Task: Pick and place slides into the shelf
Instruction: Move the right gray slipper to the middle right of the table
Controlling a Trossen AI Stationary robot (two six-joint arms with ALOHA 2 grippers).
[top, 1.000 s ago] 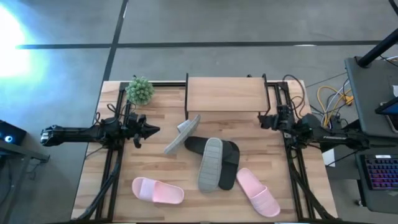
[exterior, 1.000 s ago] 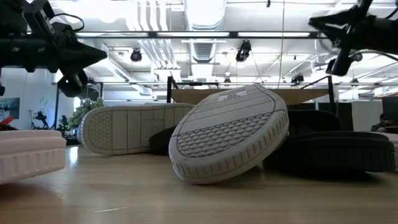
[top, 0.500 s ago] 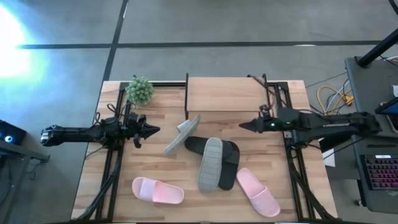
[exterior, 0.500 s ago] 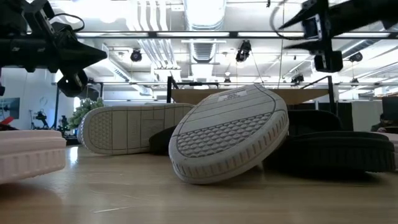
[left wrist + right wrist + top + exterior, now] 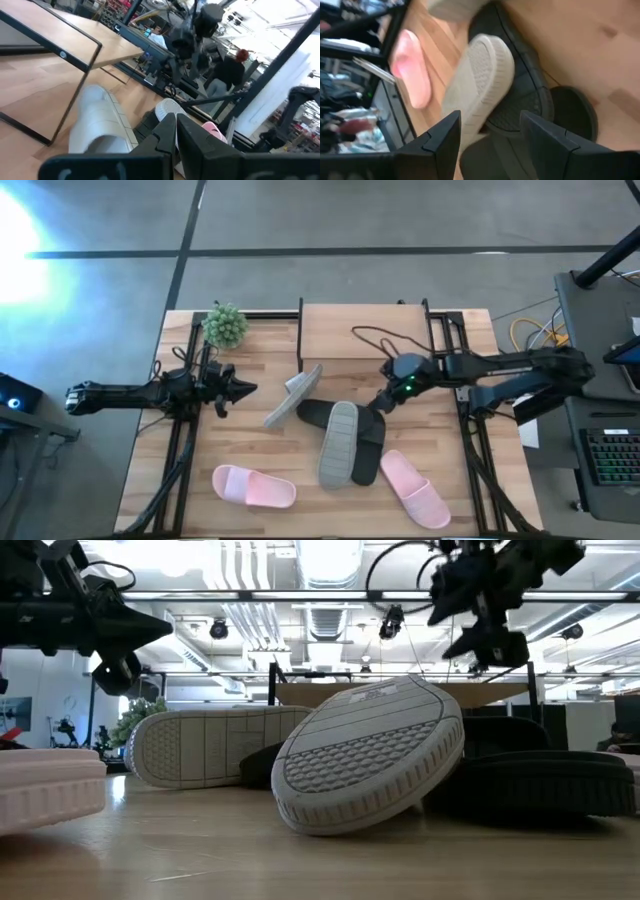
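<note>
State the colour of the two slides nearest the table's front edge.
Pink: one slide front-left, the other front-right; clearest in the high view.

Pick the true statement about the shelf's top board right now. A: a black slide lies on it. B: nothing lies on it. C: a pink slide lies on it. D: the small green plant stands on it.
B: in the high view the shelf top board shows only bare wood; the slides all lie on the table in front of it.

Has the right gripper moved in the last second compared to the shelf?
Yes. The right gripper swung from beside the shelf's right post toward the table's middle, now over the black slides, jaws open.
</note>
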